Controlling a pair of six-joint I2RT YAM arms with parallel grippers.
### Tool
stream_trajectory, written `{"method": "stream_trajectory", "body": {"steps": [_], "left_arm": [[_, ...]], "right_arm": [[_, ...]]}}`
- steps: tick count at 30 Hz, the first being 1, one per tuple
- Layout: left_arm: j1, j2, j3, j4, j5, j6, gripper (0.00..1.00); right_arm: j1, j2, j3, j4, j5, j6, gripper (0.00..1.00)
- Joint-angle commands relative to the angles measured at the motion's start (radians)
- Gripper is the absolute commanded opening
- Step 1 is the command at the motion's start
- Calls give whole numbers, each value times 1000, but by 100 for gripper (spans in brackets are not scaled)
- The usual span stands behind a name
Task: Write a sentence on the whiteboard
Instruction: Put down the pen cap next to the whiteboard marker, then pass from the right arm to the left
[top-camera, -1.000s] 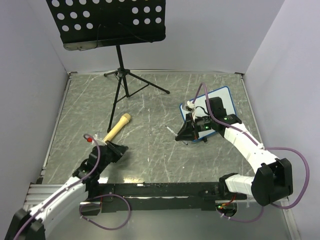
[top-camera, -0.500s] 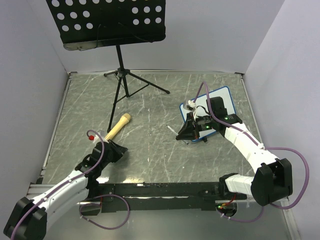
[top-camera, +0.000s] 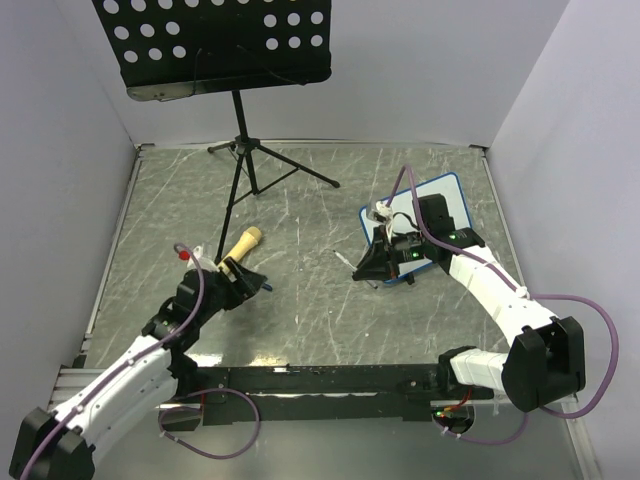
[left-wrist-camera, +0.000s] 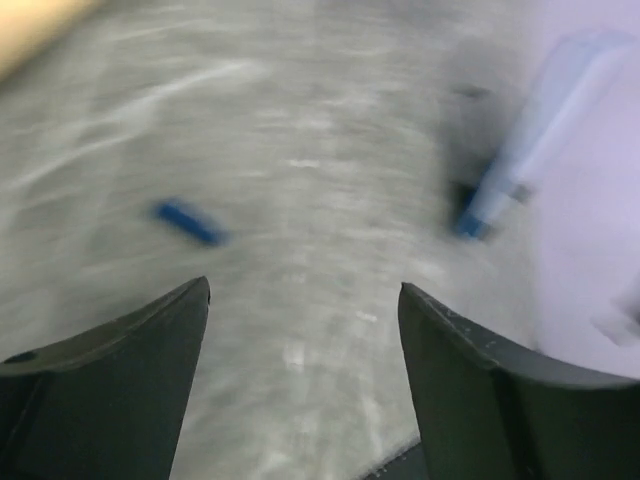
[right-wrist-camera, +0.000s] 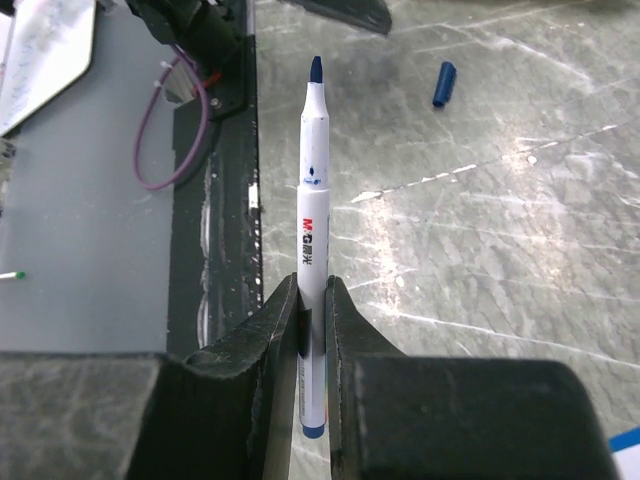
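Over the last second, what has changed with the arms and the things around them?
The left gripper swung forward and rightward, open, nearing the blue cap. Nothing was grasped or released. The right gripper stayed by the whiteboard, shut on the marker.

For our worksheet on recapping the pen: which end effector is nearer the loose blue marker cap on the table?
Left. The left end effector is open just short of the cap; the right end effector, gripping the marker, is by the whiteboard, farther away.
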Motion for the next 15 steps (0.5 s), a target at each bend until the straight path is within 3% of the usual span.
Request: {"method": "stream_trajectory", "body": {"steps": [1, 4, 9, 11, 15], "left_arm": [[0, -59, 21, 405, 429, 189, 82], [-28, 22, -20, 725, 587, 172, 85], [-97, 200, 82, 963, 736, 277, 87], [-115, 300, 111, 1033, 801, 255, 98], [-192, 447, 225, 1002, 791, 307, 99]], "right_arm": [[35, 13, 46, -47, 29, -112, 0], [56, 53, 75, -128, -3, -178, 0], [73, 60, 78, -160, -42, -202, 0], [75, 63, 83, -171, -52, -212, 0], [75, 63, 84, -171, -65, -208, 0]]}}
